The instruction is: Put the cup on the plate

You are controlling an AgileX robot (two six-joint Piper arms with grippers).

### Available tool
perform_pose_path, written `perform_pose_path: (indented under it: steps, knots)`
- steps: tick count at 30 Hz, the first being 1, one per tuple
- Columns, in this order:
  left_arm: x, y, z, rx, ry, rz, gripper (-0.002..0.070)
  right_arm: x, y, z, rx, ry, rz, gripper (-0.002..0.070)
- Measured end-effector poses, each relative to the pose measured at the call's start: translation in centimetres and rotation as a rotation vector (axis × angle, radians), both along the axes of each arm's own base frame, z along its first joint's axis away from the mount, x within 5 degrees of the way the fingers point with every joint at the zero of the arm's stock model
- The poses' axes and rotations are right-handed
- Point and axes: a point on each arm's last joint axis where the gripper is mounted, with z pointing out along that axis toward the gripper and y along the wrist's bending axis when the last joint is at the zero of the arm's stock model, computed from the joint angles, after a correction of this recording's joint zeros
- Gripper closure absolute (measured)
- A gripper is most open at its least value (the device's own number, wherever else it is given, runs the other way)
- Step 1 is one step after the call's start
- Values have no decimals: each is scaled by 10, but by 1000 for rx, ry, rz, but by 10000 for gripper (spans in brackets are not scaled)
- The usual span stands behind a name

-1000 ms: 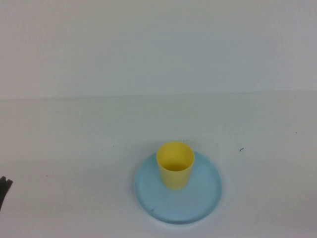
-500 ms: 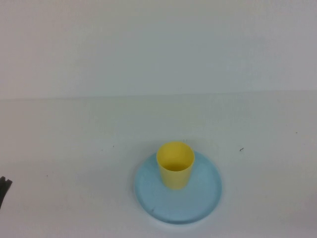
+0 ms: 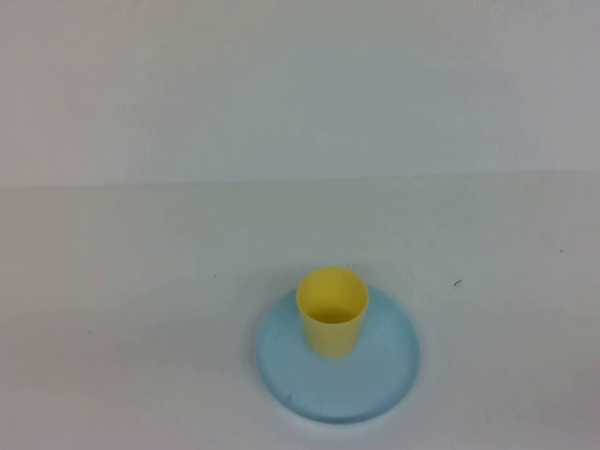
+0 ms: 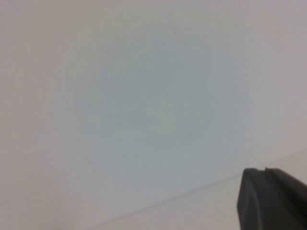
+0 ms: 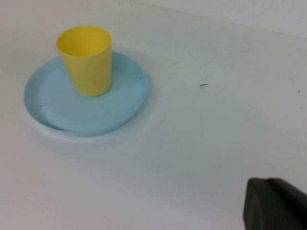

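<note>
The yellow cup [image 3: 331,322] stands upright on the light blue plate [image 3: 375,384], on the plate's far half, at the near middle of the table. Both also show in the right wrist view, the cup [image 5: 86,60] on the plate [image 5: 122,103]. My right gripper [image 5: 266,181] is well clear of them, shut and empty. My left gripper [image 4: 264,171] is shut and empty over bare white surface, with the cup and the plate out of its view. Neither gripper shows in the high view.
The white table [image 3: 141,281] meets a white wall at a seam across the middle of the high view. A small dark speck [image 3: 457,281] lies right of the plate.
The dark tip of my left arm at the left edge of the high view has slid out of view. The cup and the plate have not moved.
</note>
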Motion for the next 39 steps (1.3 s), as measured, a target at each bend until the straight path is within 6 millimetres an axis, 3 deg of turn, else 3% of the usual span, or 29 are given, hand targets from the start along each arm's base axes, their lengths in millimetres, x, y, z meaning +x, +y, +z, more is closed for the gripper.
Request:
perform_pose_path:
  steps: [13,26,33,36,39]
  knots:
    - [-7,-13,19,-198,-184,-125,674,0,0,0,-1,2,-1,675]
    - [-10,-12,23,-440,-239,-189,674,0,0,0,-1,2,-1,675]
    - [-15,2,-5,-514,-326,-52,674,0,0,0,-1,2,-1,675]
    - [-19,6,-22,-375,-334,39,674,0,0,0,-1,2,-1,675]
    - [-19,10,-42,-339,-233,125,674,0,0,0,-1,2,-1,675]
